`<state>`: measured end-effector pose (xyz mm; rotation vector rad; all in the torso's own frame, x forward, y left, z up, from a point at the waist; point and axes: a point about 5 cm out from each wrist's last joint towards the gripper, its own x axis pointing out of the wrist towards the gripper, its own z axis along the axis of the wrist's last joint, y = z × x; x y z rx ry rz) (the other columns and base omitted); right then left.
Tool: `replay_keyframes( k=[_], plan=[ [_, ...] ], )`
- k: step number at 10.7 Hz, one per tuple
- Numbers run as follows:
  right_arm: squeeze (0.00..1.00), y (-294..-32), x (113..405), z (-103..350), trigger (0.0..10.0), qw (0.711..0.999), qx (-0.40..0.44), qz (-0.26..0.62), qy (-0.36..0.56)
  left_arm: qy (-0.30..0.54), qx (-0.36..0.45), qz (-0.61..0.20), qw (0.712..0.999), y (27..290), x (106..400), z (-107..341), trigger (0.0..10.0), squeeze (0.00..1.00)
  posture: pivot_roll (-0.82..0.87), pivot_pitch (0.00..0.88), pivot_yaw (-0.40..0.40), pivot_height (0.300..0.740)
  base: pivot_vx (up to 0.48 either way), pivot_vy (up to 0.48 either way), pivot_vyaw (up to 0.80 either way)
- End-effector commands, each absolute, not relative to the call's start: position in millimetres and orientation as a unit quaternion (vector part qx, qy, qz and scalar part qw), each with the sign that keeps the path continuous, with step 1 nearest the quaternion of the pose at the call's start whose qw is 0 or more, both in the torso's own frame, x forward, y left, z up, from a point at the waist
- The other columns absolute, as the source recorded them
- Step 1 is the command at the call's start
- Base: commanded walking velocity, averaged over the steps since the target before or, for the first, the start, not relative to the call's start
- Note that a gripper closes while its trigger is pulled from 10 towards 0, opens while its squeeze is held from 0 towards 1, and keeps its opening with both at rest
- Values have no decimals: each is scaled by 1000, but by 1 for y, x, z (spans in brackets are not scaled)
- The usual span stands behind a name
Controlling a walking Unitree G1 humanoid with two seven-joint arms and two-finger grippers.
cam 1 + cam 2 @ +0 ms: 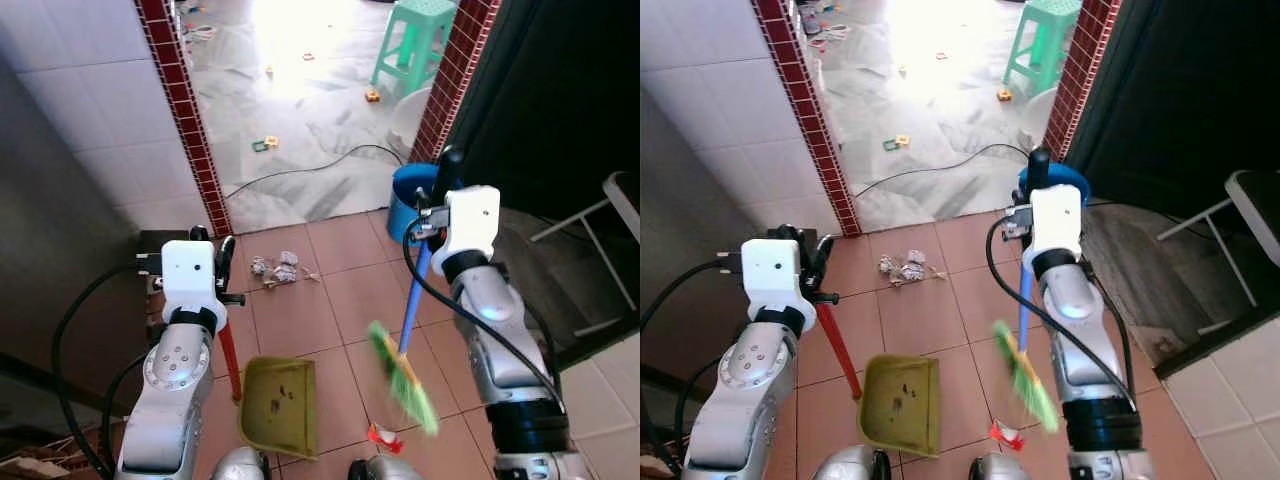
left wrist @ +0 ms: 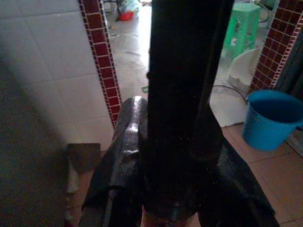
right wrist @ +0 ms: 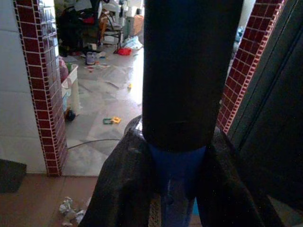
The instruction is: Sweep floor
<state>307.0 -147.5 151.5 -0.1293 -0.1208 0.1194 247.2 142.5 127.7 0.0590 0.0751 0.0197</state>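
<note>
Crumpled paper scraps (image 1: 276, 269) lie on the terracotta floor (image 1: 330, 290) ahead, so the right gripper (image 1: 437, 205) pinches the blue broom (image 1: 407, 340) handle, bristles lifted, while the left gripper (image 1: 215, 255) clamps the yellow-green dustpan (image 1: 279, 406) by its red handle, tray waiting low nearby.

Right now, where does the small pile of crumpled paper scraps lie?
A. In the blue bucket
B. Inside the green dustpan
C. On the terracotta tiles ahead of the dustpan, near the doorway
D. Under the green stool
C: the paper scraps sit on the bare floor tiles beyond the dustpan, short of the doorway, well apart from the blue bucket and the stool.
</note>
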Motion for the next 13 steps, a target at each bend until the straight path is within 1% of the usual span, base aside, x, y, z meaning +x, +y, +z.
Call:
replay_keyframes(
  k=[1,2,3,4,6,7,8,9,10,11,13],
  plan=[
    [0,-144,306,160,10000,992,-72,63,-86,13,30,0,999,140,246,139,10000,0,50,77,-3,740,0,0,0],
    [0,-140,305,156,10000,991,-82,68,-81,13,51,-17,998,134,245,139,10000,0,54,76,-9,740,0,0,0],
    [0,-140,305,155,10000,991,-83,66,-80,13,52,-20,998,133,245,140,10000,0,62,72,-11,740,0,0,600],
    [0,-147,308,154,10000,992,-104,33,-68,20,47,-9,999,135,245,138,10000,0,62,73,-9,740,0,0,0],
    [0,-159,309,147,10000,990,-138,-7,-38,13,63,6,998,137,246,140,10000,0,63,70,-8,740,0,0,0],
    [0,-167,311,138,10000,988,-150,-35,2,15,61,9,998,135,252,140,10000,0,64,65,-9,740,0,0,0],
    [0,-169,312,132,10000,988,-143,-47,25,24,56,12,998,134,256,137,10000,0,61,68,-4,740,0,0,0],
    [0,-170,313,131,10000,987,-150,-48,28,26,57,13,998,132,258,137,10000,0,64,60,3,740,0,0,0],
    [0,-170,321,135,10000,987,-149,-53,21,24,53,-3,998,127,263,141,10000,0,75,34,6,740,0,0,0],
    [0,-172,325,133,10000,988,-141,-63,31,19,54,-3,998,129,266,141,10000,0,73,12,0,740,0,0,0],
    [0,-167,328,136,10000,993,-76,-76,40,43,61,20,997,137,274,128,10000,0,42,0,-19,740,0,0,0]
  ],
)
